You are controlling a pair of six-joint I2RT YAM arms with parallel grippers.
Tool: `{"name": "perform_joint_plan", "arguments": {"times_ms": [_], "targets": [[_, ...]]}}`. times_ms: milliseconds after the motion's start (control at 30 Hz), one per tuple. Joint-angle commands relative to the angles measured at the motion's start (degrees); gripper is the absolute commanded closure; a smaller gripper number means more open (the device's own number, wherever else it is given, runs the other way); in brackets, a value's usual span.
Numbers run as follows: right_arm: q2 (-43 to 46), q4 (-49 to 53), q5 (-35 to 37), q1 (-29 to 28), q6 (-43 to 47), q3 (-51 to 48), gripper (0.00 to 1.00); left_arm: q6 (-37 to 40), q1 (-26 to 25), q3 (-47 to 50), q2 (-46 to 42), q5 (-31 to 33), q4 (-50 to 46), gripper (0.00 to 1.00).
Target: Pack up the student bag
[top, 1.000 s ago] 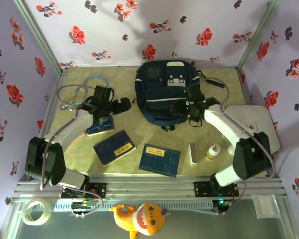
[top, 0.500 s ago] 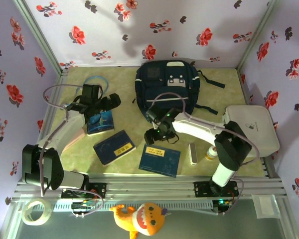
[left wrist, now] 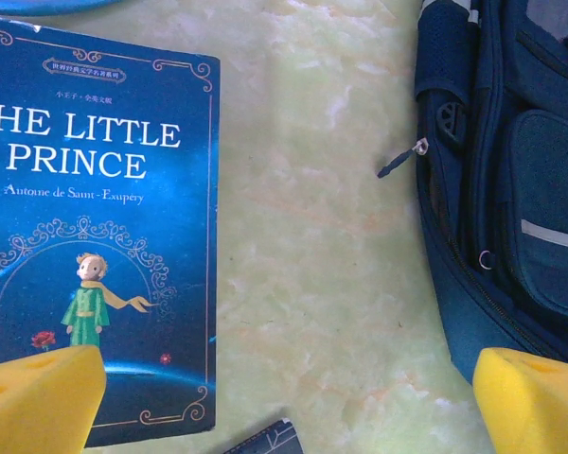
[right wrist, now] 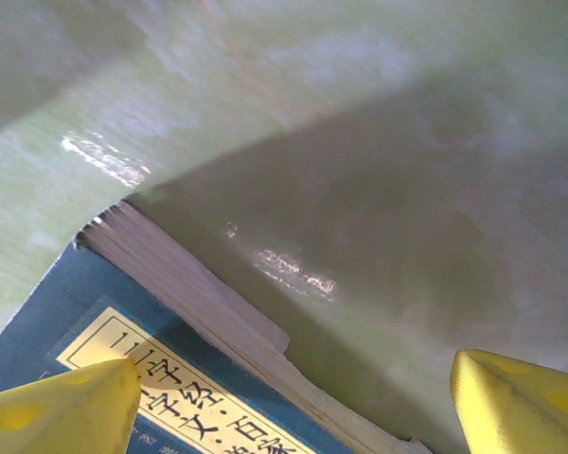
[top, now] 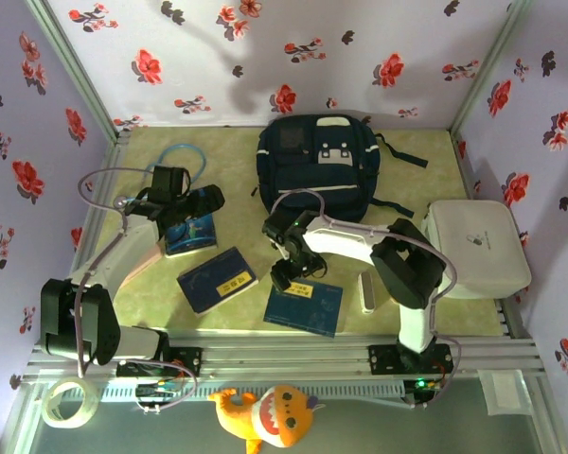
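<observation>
Backpack (top: 317, 175) lying at the back middle of my surface (top: 229, 156), my left claw (left wrist: 286, 402) spread wide between the Little Prince book (left wrist: 95, 236) and the backpack, my right claw (right wrist: 293, 397) wide too, hovering over the corner of a blue book (top: 304, 305) near the front.

A robot test booth is seen: two arms (top: 123, 251) are bolted to an aluminium rail (top: 293, 352), and a green table (top: 237, 161) is enclosed by flower-papered walls (top: 218, 57).
</observation>
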State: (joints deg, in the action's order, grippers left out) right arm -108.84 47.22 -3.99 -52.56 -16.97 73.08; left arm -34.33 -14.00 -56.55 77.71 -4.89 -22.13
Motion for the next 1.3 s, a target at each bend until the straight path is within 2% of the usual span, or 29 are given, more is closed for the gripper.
{"name": "perform_joint_plan", "arguments": {"times_ms": [0,100,333,567,733,867,1133,1267], "targets": [[-1.8,1.1,5.8,-0.5,-0.3,0.2,0.14,0.7,0.5,0.2,-0.9,1.0,-0.8,0.0],[-1.6,-1.2,8.9,0.9,-3.3,-1.4,0.15,0.4,0.4,0.0,-0.5,0.9,-0.9,0.0],[3.2,-8.1,11.6,8.3,-11.1,-7.6,0.16,-0.1,0.4,-0.2,-0.8,0.2,-2.1,0.0],[8.6,-7.2,16.4,12.3,-19.7,-9.3,0.18,-5.0,-1.2,2.4,-1.2,-5.4,-0.9,0.0],[14.1,-8.4,11.0,12.2,-20.8,-10.2,0.19,-10.8,-7.1,4.9,-1.7,-8.1,1.2,0.0],[16.7,-9.7,7.5,12.2,-22.3,-13.2,0.21,-14.5,-14.2,5.6,-0.6,-8.8,1.5,0.03],[15.7,-11.5,5.1,12.2,-23.6,-17.8,0.44,-19.7,-26.0,2.7,7.9,-10.8,1.9,0.21],[14.3,-11.3,5.8,12.2,-24.9,-18.5,0.52,-16.0,-27.3,1.4,12.3,-12.4,0.7,0.27]]}}
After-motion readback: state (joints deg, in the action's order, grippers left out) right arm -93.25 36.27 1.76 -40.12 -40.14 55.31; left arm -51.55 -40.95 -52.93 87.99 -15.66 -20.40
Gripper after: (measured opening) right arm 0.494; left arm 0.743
